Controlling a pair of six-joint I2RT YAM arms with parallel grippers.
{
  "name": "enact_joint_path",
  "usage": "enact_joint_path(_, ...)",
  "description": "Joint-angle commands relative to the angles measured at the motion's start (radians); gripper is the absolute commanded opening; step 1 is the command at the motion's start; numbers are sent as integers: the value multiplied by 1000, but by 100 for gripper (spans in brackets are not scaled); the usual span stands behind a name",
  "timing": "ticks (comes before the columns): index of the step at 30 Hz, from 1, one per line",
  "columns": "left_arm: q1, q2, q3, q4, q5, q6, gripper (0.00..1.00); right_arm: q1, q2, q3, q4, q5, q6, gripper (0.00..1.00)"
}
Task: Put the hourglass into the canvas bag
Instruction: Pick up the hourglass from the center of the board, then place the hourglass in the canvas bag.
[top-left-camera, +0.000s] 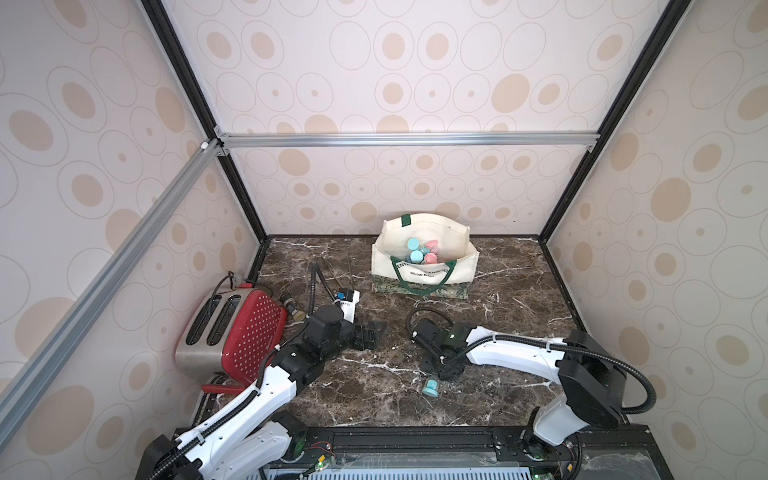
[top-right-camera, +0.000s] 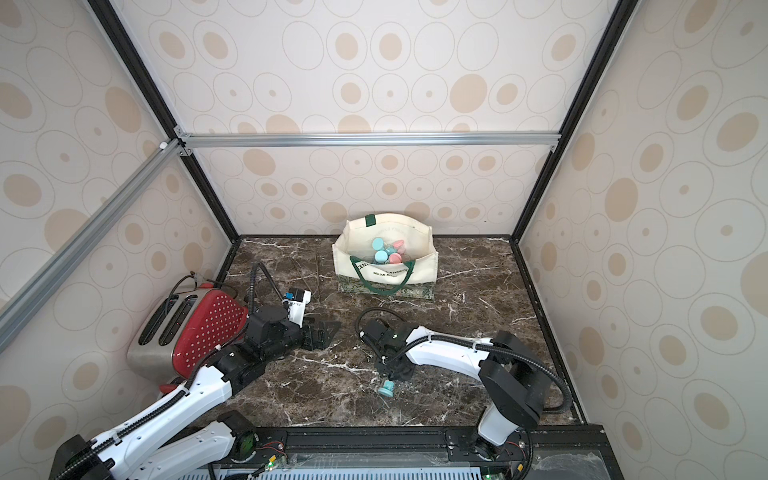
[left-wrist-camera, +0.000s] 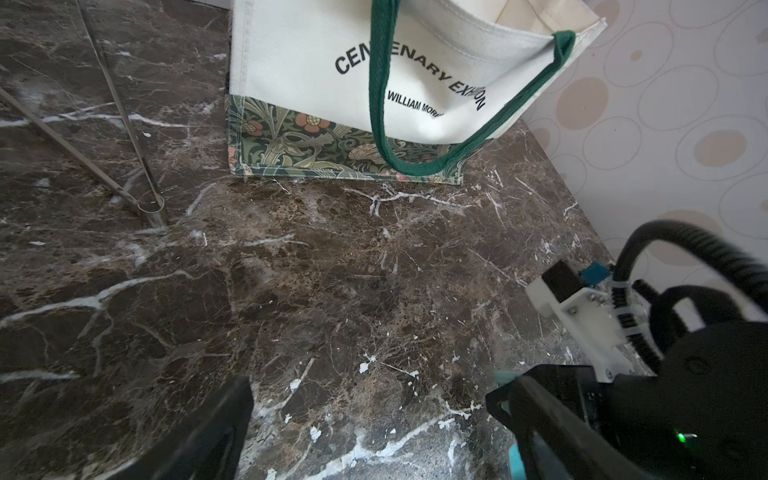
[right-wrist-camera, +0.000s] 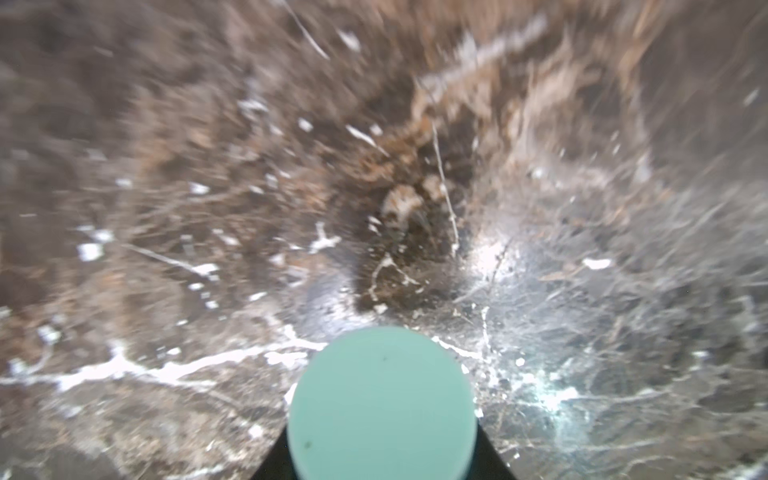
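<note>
right gripper (top-left-camera: 437, 379) has the hourglass (top-left-camera: 431, 390) pinched tight, well in front of the canvas bag (top-left-camera: 384, 266), so I'd guess it's a lift straight back toward it

Left arm (top-left-camera: 266, 390) reaches low and forward, wrist level, left gripper (top-left-camera: 373, 335) pointing sideways toward its partner, jaws spread and empty. Right arm (top-left-camera: 515, 351) sweeps inward, wrist bent straight down, right gripper (top-left-camera: 440, 373) clamped tight on the hourglass (top-left-camera: 431, 389).
</note>
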Motion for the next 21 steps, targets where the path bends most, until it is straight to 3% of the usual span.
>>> enact_joint_path(1, 0, -19, 69, -22, -33, 4, 98, -27, -66, 80, -84, 107, -92, 23)
enact_joint_path(9, 0, -11, 144, -37, -90, 9, 98, -140, -157, 263, -95, 238, -369, 21)
enact_joint_path(16, 1, 38, 216, -23, -137, -2, 97, -265, -76, 508, -31, 187, -594, 17)
enact_joint_path(21, 2, 69, 244, 9, -171, -10, 98, -325, 32, 689, 9, 154, -684, 14)
